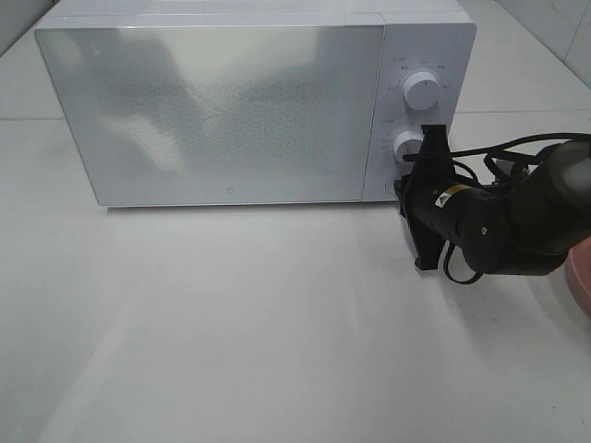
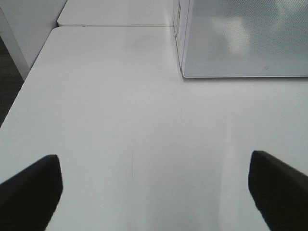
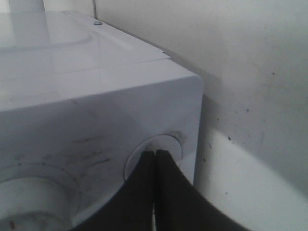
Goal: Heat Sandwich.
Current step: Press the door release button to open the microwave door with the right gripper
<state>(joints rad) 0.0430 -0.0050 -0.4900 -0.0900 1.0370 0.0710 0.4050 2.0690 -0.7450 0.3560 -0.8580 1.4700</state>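
Observation:
The sandwich is out of view. A white microwave (image 1: 222,101) stands at the back of the table with its door closed. My right gripper (image 1: 404,187) is shut, and its joined tips rest against the round button (image 3: 168,143) at the bottom of the microwave's control panel. In the right wrist view the right gripper (image 3: 155,154) holds nothing. My left gripper (image 2: 154,160) is open over bare table to the left of the microwave (image 2: 240,38), with only its two dark fingers (image 2: 33,185) showing. It does not appear in the exterior view.
Two white knobs, upper (image 1: 423,89) and lower (image 1: 407,146), sit above the button. The edge of a round pink plate (image 1: 582,277) shows at the far right behind the right arm. The white table (image 1: 231,323) stretches in front of the microwave.

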